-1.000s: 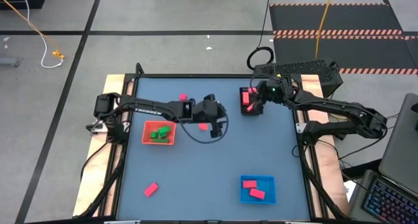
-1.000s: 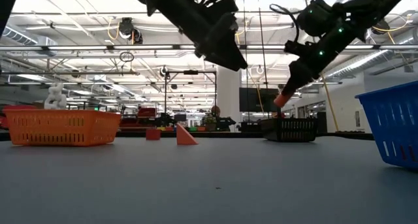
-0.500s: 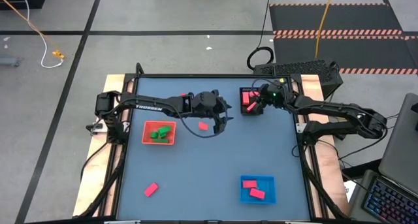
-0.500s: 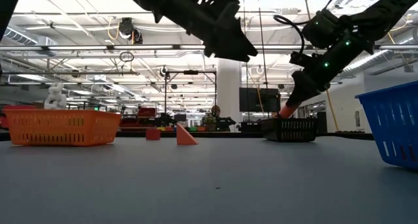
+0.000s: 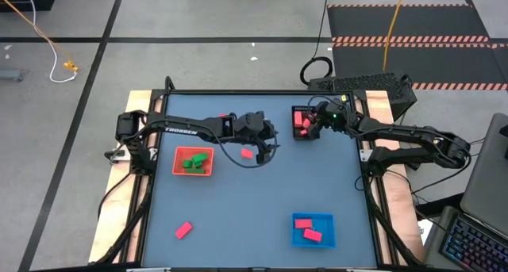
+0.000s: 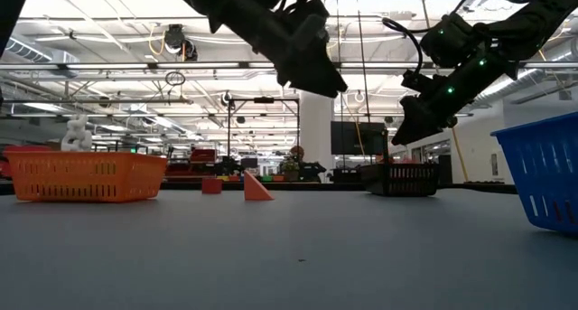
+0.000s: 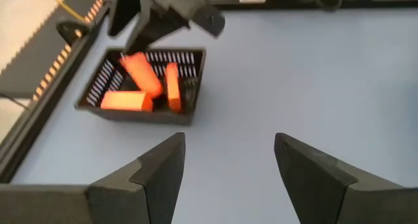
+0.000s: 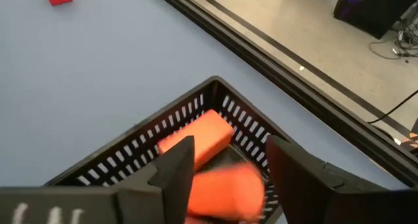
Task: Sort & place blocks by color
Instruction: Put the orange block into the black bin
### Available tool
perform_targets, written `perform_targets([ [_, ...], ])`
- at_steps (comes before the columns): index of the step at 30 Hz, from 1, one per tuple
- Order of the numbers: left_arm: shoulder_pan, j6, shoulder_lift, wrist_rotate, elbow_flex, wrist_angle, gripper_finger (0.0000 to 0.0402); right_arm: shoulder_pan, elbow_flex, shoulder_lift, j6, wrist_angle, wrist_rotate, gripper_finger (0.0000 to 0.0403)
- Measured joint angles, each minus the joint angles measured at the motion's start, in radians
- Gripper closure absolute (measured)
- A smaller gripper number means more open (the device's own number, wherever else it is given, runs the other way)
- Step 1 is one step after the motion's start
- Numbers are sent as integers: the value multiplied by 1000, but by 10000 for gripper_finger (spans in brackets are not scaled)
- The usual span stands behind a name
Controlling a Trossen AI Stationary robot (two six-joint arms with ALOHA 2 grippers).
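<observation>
My right gripper (image 5: 309, 127) (image 8: 228, 149) hangs open just above the black tray (image 5: 294, 112) at the table's far edge. Three orange-red bars lie in that tray (image 7: 140, 116): one tilted (image 7: 140, 74), one flat (image 7: 124, 101), one on edge (image 7: 172, 87). In the right wrist view one bar (image 8: 196, 136) rests on the tray floor, and a blurred one (image 8: 225, 188) shows below the fingers. My left gripper (image 5: 267, 148) (image 7: 228, 142) is open in the air at mid-table, above a loose red block (image 5: 247, 153) and pointing toward the black tray.
An orange tray (image 5: 176, 172) holds green blocks (image 5: 194, 161) at the table's left. A blue tray (image 5: 295, 239) near the near edge holds pink-red blocks (image 5: 313, 235). Loose blocks lie near the far edge (image 5: 222, 117) and at the near left (image 5: 183, 230).
My right gripper has sunk toward the black tray with a red bar at its fingertips. The bar has now left the fingers and is in the tray. My left gripper has stayed nearly in place.
</observation>
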Motion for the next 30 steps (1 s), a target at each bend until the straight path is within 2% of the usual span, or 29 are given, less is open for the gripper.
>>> perform_targets([
  [5,0,-15,0,-1,0,-72,163,0,0,0,0,0,0,176],
  [10,5,-21,0,-18,0,-228,163,0,0,0,0,11,0,149],
  [15,22,-32,0,-19,0,-438,163,0,0,0,-1,16,0,145],
  [20,35,-51,0,-19,0,-578,163,0,0,0,11,16,0,145],
  [22,34,-52,0,-9,0,-611,163,0,0,0,12,17,-1,145],
  [26,34,-39,0,102,0,-637,163,0,0,0,-8,16,-1,145],
  [30,34,-5,11,117,0,-637,162,0,0,0,-14,27,-1,145],
])
